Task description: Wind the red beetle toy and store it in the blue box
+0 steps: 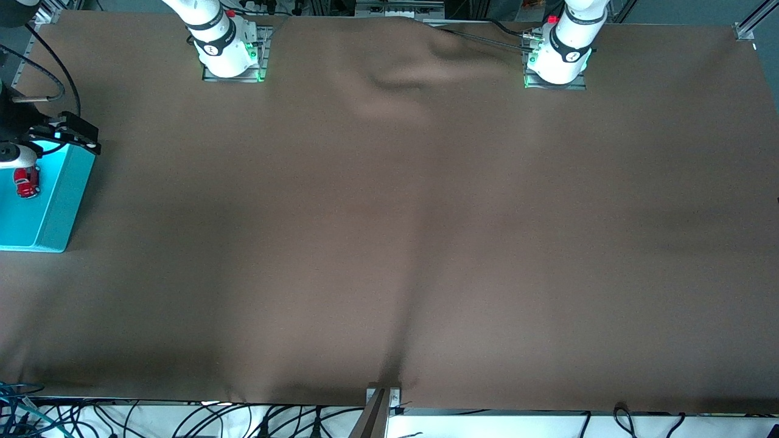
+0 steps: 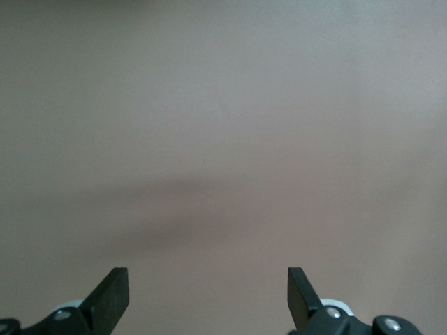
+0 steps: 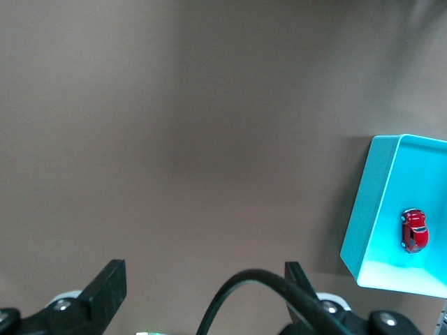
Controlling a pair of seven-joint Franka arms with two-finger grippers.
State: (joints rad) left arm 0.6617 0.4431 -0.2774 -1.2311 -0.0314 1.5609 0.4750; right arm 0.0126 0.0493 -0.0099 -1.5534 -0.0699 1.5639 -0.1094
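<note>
The red beetle toy point(image 3: 413, 230) lay inside the blue box point(image 3: 369, 209). The right claw point(image 3: 202, 289) and the left claw point(image 2: 208, 296) stood wide open, empty, over the bare worktop point(image 1: 389, 243).

A matt brown cloth point(image 1: 389, 243), softly creased, covers the worktop. The blue box point(image 3: 370, 209) has smooth, plastic-looking walls with a slight sheen. The red beetle toy point(image 3: 413, 230) is glossy. Both tools' fingers point(image 2: 112, 296) look matt black.
</note>
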